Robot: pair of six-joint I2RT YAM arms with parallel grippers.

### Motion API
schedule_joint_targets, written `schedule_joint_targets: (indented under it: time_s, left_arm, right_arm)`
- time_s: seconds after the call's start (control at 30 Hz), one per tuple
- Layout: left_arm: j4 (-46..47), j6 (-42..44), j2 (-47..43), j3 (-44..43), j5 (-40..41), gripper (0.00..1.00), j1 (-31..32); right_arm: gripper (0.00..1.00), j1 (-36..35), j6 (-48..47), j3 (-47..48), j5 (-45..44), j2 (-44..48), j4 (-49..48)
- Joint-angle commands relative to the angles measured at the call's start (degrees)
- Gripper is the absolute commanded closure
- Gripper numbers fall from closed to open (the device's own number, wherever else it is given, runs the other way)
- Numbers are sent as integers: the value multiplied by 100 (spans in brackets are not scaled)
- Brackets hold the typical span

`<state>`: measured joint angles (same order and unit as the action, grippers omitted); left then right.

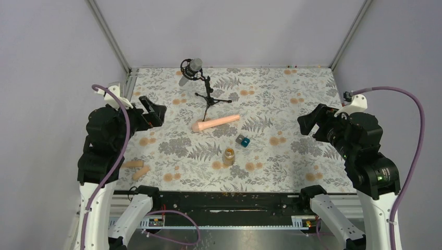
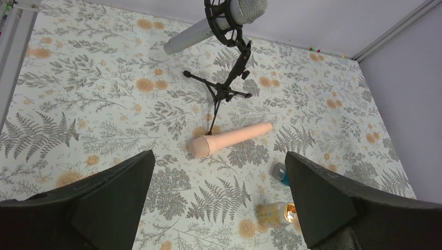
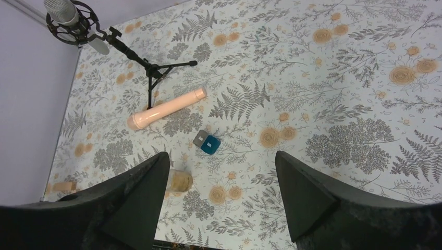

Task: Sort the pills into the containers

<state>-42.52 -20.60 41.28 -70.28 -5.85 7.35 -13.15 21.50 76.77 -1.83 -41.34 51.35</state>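
A small amber bottle [image 1: 229, 155] stands near the table's front centre; it also shows in the left wrist view [image 2: 276, 213] and the right wrist view [image 3: 180, 182]. A tiny teal-and-grey box [image 1: 242, 140] [image 2: 281, 174] [image 3: 207, 142] sits just behind it. Two peach oblong pieces [image 1: 136, 167] lie at the front left. My left gripper [image 1: 156, 112] [image 2: 219, 154] is open and empty, raised over the left side. My right gripper [image 1: 307, 124] [image 3: 222, 154] is open and empty, raised over the right side. Both are well apart from the containers.
A long peach cylinder [image 1: 215, 123] [image 2: 232, 139] [image 3: 166, 108] lies behind the box. A microphone on a small tripod [image 1: 200, 83] [image 2: 229, 31] [image 3: 78, 23] stands at the back centre. Walls enclose the floral table [image 1: 292, 156] on three sides.
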Motion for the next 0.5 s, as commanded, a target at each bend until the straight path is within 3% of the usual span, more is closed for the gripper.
schedule_joint_targets:
  time_s: [0.0,0.23,0.47]
  left_arm:
    - [156,-4,-189,126,-216,1,-2]
    - [408,-24,-867,854,-1081,1,0]
    - [864,-999,-1021,1992,-2074,1,5]
  right_arm:
    - [18,-41,-36,-223,165,68,-227]
    - [18,-39,106,-980,565,83,-357]
    - [18,-152,641,-2160,1111,-188,-1049]
